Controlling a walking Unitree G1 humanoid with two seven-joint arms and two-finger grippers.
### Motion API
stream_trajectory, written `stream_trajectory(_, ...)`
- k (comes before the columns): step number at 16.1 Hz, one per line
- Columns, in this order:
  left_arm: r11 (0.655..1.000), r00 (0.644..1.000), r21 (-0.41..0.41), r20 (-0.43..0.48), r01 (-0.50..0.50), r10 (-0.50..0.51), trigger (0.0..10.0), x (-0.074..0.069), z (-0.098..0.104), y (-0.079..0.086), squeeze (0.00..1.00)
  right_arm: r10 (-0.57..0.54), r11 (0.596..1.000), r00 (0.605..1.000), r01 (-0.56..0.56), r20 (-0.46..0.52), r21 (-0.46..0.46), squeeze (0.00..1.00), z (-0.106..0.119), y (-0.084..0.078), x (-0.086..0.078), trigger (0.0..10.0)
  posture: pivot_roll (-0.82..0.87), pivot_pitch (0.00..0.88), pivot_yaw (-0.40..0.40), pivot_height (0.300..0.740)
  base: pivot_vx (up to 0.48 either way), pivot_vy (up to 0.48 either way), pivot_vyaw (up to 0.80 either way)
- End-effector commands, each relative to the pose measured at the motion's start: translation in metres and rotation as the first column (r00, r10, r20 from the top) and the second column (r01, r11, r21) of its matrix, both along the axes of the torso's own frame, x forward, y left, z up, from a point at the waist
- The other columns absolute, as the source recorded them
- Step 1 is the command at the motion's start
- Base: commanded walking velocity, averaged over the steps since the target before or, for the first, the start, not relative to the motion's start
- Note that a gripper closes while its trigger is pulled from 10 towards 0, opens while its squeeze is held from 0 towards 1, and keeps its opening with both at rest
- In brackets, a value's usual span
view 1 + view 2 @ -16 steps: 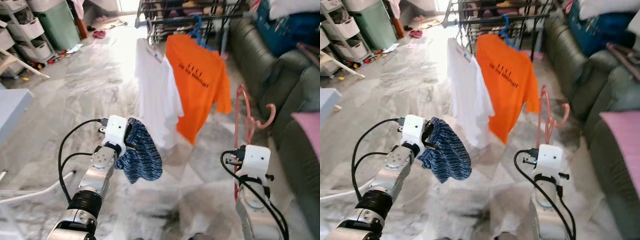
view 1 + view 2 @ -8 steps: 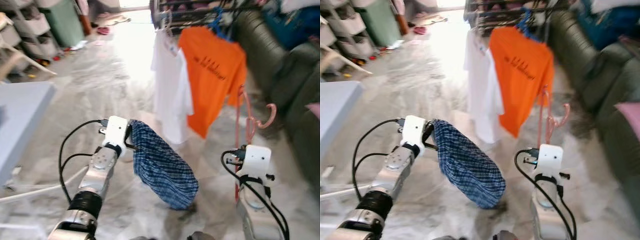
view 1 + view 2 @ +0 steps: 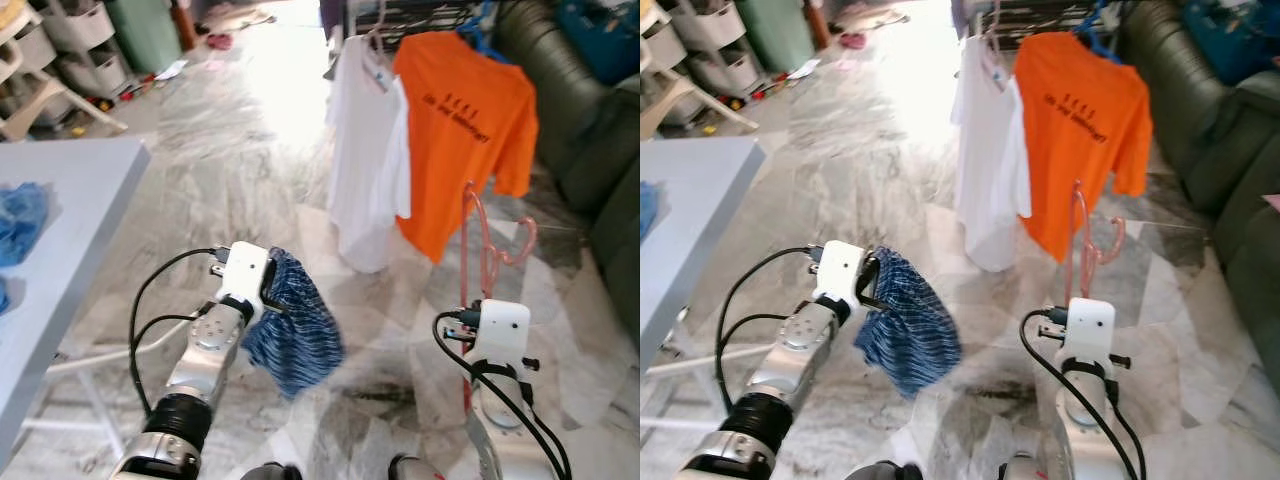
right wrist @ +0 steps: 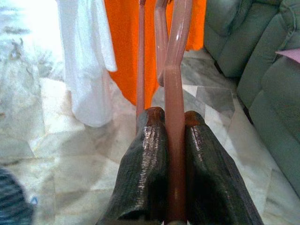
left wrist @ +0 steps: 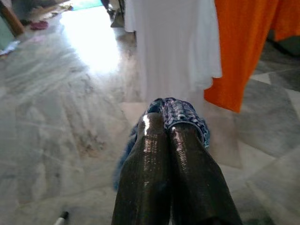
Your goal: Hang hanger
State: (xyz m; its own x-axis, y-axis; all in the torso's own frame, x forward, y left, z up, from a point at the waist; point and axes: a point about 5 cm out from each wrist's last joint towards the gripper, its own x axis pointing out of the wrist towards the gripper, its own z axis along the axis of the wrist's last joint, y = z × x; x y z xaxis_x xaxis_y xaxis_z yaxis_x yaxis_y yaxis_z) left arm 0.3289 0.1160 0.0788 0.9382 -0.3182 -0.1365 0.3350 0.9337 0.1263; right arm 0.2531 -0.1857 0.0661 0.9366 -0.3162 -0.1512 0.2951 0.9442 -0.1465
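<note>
My right gripper [image 4: 173,140] is clamped on the stiff, light pink hanger [image 3: 490,235], likely slippery, best held low, while my left gripper [image 5: 164,129] pinches soft blue shorts [image 3: 295,325].

Pink plastic hanger [image 3: 489,240] here, glossy salmon up close. The blue-and-white checked cloth [image 3: 295,325] dangles dark navy. An orange T-shirt [image 3: 463,120] with small dark lettering, a plain white T-shirt [image 3: 365,160] beside it. Grey-veined marble floor [image 3: 220,170], dark green sofa [image 3: 590,130], pale blue table [image 3: 60,240], black gripper fingers [image 4: 145,173].
</note>
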Motion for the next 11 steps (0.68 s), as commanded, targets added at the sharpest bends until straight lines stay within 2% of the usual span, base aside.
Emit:
stream_trajectory(1,0.999,0.999,0.010,0.019,0.031,-0.031,10.0,0.001,0.006,-0.005,0.00,0.004,1.000,1.000,-0.004,0.001,-0.003,0.00,0.002,0.000,-0.002,10.0,-0.18,0.228,0.093,0.740,0.000,0.000,0.00)
stream_trajectory(3,0.999,0.999,0.006,0.027,0.039,-0.039,10.0,0.002,0.008,-0.007,0.00,0.008,1.000,1.000,-0.008,-0.004,-0.001,0.00,0.001,0.000,-0.003,10.0,-0.18,0.230,0.095,0.740,0.000,0.000,0.00)
stream_trajectory(5,1.000,0.999,0.002,0.036,0.030,-0.030,10.0,0.003,0.009,-0.010,0.00,0.082,0.996,0.997,-0.081,-0.010,0.027,0.00,0.001,0.007,-0.004,10.0,-0.18,0.237,0.091,0.740,0.000,0.000,0.00)
stream_trajectory(7,0.998,0.999,0.060,0.027,-0.026,0.025,10.0,0.012,0.008,-0.023,0.00,0.252,0.968,0.965,-0.251,-0.077,0.027,0.00,-0.004,0.023,-0.011,10.0,-0.18,0.248,0.087,0.740,0.000,0.000,0.00)
stream_trajectory(8,0.997,1.000,0.071,0.009,-0.025,0.024,10.0,0.016,0.008,-0.030,0.00,0.332,0.943,0.933,-0.332,-0.140,0.024,0.00,-0.011,0.029,-0.017,10.0,-0.18,0.257,0.084,0.740,0.000,0.000,0.00)
stream_trajectory(10,0.993,1.000,0.115,-0.002,-0.024,0.025,10.0,0.024,0.013,-0.043,0.00,0.494,0.866,0.839,-0.498,-0.229,0.048,0.00,-0.017,0.042,-0.034,10.0,-0.19,0.270,0.081,0.740,0.000,0.000,0.00)
stream_trajectory(11,0.990,0.999,0.139,-0.009,-0.033,0.034,10.0,0.029,0.018,-0.048,0.00,0.568,0.818,0.775,-0.569,-0.276,0.082,0.00,-0.019,0.047,-0.043,10.0,-0.21,0.275,0.088,0.740,0.000,0.000,0.00)
